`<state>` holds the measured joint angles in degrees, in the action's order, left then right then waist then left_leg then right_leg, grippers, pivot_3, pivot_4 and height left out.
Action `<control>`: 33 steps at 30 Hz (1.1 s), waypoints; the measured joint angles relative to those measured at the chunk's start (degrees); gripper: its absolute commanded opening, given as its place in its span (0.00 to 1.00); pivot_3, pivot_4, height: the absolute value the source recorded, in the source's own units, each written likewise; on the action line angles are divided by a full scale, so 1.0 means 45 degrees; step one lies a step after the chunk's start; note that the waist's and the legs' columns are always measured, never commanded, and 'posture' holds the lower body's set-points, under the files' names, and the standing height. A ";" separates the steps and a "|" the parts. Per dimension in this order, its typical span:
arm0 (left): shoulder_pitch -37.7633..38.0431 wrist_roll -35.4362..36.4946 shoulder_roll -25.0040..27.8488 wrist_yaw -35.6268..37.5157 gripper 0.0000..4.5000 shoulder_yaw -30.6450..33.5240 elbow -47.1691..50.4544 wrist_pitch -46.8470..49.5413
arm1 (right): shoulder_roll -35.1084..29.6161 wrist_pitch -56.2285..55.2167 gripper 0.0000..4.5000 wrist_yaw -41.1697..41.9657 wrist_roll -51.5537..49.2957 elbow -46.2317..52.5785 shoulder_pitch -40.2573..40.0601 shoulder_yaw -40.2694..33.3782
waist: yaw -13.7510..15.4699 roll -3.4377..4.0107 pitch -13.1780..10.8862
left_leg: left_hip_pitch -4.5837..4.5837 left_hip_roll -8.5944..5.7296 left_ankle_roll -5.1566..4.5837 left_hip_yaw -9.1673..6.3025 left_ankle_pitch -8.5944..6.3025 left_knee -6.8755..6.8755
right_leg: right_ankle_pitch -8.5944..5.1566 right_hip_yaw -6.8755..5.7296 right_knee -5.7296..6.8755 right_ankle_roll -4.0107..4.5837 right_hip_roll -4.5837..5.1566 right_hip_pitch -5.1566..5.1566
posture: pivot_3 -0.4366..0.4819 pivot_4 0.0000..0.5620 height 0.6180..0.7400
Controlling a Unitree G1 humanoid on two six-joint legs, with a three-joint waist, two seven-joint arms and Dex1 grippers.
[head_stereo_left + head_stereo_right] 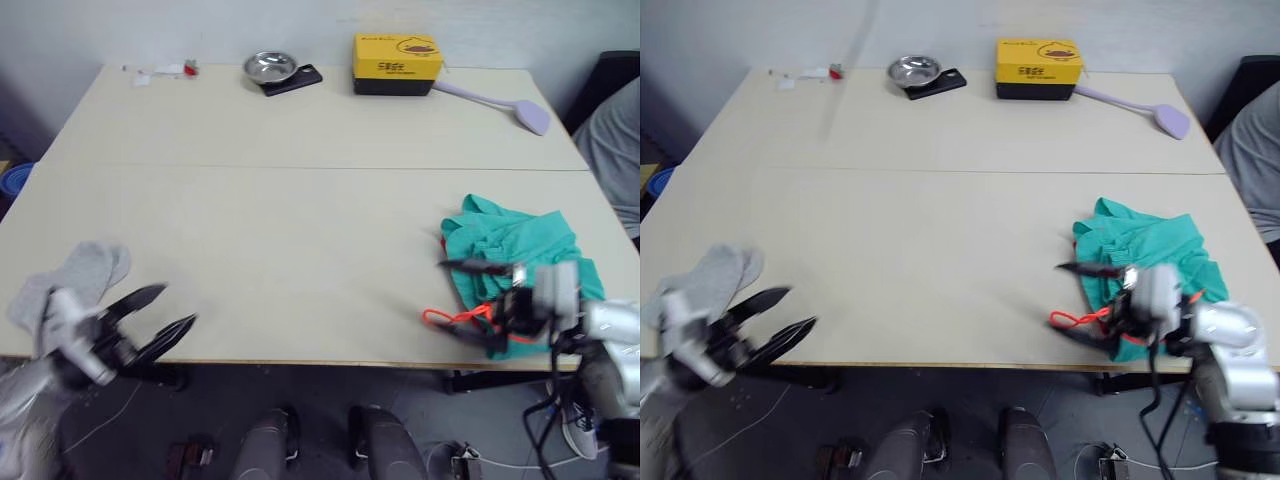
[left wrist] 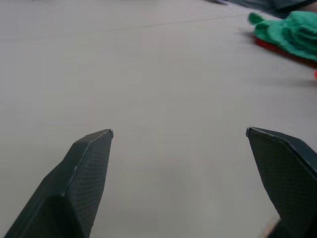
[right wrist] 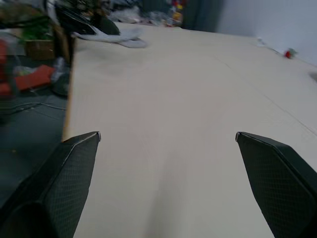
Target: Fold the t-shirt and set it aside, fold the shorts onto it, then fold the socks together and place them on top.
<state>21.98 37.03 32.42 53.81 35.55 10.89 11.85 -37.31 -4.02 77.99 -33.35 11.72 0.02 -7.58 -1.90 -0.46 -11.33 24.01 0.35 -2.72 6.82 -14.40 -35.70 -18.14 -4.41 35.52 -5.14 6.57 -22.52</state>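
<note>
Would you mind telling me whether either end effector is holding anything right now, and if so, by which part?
Nothing is held. The left end effector is open beside the socks, and the right end effector is open at the shorts.

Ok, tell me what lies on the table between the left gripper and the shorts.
Nothing: from the left gripper to the shorts, the table is bare wood, as the left eye view shows.
</note>
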 measured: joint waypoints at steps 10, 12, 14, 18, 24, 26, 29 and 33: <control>0.2935 0.0422 -0.2077 -0.1566 1.00 0.3115 -0.1180 -0.0466 | 0.0404 -0.0833 0.99 0.0180 0.0046 0.0307 -0.0267 0.0582 | 0.0135 -0.0094 0.0058 | 0.0017 0.0017 -0.0020 0.0001 -0.0021 0.0011 | -0.0088 -0.0012 -0.0121 0.0228 0.0001 0.0026 | 0.48 0.27 1.00; 0.2968 0.0491 -0.2116 -0.1757 1.00 0.3156 -0.1313 -0.0427 | 0.0404 -0.0914 0.99 0.0113 0.0047 0.0303 -0.0288 0.0582 | 0.0130 -0.0122 0.0075 | 0.0020 0.0017 -0.0019 0.0003 -0.0021 0.0011 | -0.0086 -0.0011 -0.0121 0.0225 0.0002 0.0025 | 0.48 0.27 1.00; 0.2859 0.0731 -0.2108 -0.1953 1.00 0.3183 -0.1346 -0.0301 | 0.0403 -0.0952 0.99 0.0034 0.0042 0.0305 -0.0297 0.0572 | 0.0110 -0.0144 0.0088 | 0.0020 0.0018 -0.0019 0.0005 -0.0021 0.0018 | -0.0086 -0.0011 -0.0122 0.0224 0.0002 0.0022 | 0.48 0.27 1.00; 0.1773 0.0965 -0.1333 -0.2858 1.00 0.3356 -0.1436 0.0304 | 0.0396 -0.0719 0.99 -0.0247 -0.0063 0.0451 -0.0304 0.0538 | 0.0121 -0.0162 0.0099 | 0.0018 0.0025 -0.0007 0.0004 -0.0013 0.0027 | -0.0050 -0.0033 -0.0097 0.0159 0.0002 0.0013 | 0.48 0.27 1.00; 0.0304 0.0672 0.0997 -0.4171 1.00 0.2747 -0.0942 0.2236 | 0.0379 0.0662 0.99 -0.1150 -0.0889 0.1871 -0.0078 0.0585 | 0.0049 -0.0157 0.0102 | 0.0007 0.0027 0.0004 0.0013 -0.0009 0.0034 | 0.0007 -0.0028 -0.0066 0.0056 0.0002 0.0010 | 0.48 0.27 1.00; -0.0455 0.0101 0.1897 -0.5399 1.00 0.2181 -0.0961 0.3595 | 0.0374 0.1275 0.99 -0.1382 -0.1111 0.2349 0.0226 0.0807 | 0.0047 -0.0160 0.0102 | 0.0009 0.0030 0.0014 0.0012 -0.0004 0.0039 | 0.0005 -0.0029 -0.0039 0.0059 0.0002 -0.0014 | 0.48 0.27 1.00; -0.1332 -0.0538 0.2937 -0.6404 1.00 0.1629 -0.1092 0.5059 | 0.0368 0.1989 0.99 -0.1670 -0.1410 0.2980 0.0549 0.1119 | 0.0045 -0.0160 0.0103 | 0.0006 0.0029 0.0026 0.0014 0.0003 0.0063 | -0.0002 -0.0028 -0.0020 0.0071 0.0001 -0.0034 | 0.48 0.27 1.00; -0.2471 -0.1706 0.3914 -0.6199 1.00 0.0101 -0.2390 0.5305 | 0.0348 0.2631 0.99 -0.1889 -0.1565 0.3047 0.0746 0.1166 | 0.0078 -0.0159 0.0104 | 0.0010 0.0025 0.0049 0.0023 0.0010 0.0097 | -0.0009 -0.0037 -0.0014 0.0085 0.0001 -0.0062 | 0.48 0.27 1.00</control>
<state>10.86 29.36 50.03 25.91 36.00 0.14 35.72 -35.74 7.82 69.49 -40.39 25.43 3.38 -2.33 -1.55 -1.18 -10.86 24.05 0.47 -2.50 6.92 -14.35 -35.26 -18.18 -4.57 35.46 -4.76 6.58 -22.79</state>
